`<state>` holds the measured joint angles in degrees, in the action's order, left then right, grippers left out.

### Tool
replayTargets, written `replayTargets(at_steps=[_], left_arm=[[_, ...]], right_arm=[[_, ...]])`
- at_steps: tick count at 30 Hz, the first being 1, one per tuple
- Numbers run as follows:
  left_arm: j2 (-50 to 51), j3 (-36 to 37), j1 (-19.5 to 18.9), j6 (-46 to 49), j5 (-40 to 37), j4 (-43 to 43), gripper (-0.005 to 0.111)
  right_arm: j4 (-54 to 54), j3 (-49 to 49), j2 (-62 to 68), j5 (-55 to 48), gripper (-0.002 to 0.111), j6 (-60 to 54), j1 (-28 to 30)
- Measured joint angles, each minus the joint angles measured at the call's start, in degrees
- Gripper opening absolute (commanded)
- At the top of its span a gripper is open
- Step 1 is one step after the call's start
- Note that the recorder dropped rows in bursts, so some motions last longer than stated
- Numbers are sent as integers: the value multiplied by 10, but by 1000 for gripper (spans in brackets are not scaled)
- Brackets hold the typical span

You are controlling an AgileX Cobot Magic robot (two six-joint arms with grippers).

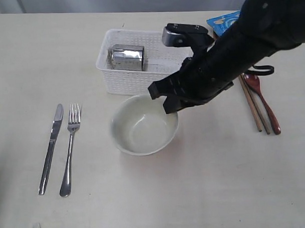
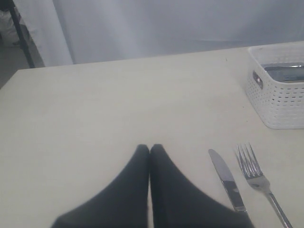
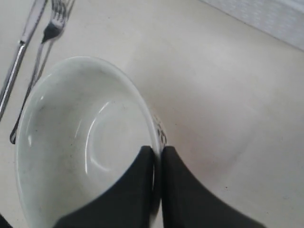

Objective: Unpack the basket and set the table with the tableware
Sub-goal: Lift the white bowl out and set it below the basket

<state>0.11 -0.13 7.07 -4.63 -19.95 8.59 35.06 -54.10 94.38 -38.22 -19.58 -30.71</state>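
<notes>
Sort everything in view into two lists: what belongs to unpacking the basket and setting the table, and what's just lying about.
Belongs to the job:
basket
steel cup, lying inside the basket
bowl
knife
fork
dark red spoon
chopsticks

Just lying about:
blue packet

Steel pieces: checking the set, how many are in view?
3: knife and fork left of the bowl, cup lying in the basket; the arm may hide more.

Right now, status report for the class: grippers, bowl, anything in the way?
Left gripper shut, empty. Right gripper shut on bowl rim. Cup lying in basket, close beside bowl.
</notes>
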Motion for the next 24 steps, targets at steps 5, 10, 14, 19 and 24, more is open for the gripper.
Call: replayTargets(at_steps=[5, 10, 14, 19, 24], left_arm=[[0, 0, 0, 0, 0, 0, 0], [0, 0, 0, 0, 0, 0, 0], [0, 0, 0, 0, 0, 0, 0], [0, 0, 0, 0, 0, 0, 0], [0, 0, 0, 0, 0, 0, 0]], right_arm=[[1, 19, 8, 32, -1, -4, 0], [17, 19, 35, 36, -1, -9, -3], [34, 20, 56, 36, -1, -18, -6], [48, 21, 69, 39, 0, -24, -6], [51, 21, 70, 41, 24, -25, -6]])
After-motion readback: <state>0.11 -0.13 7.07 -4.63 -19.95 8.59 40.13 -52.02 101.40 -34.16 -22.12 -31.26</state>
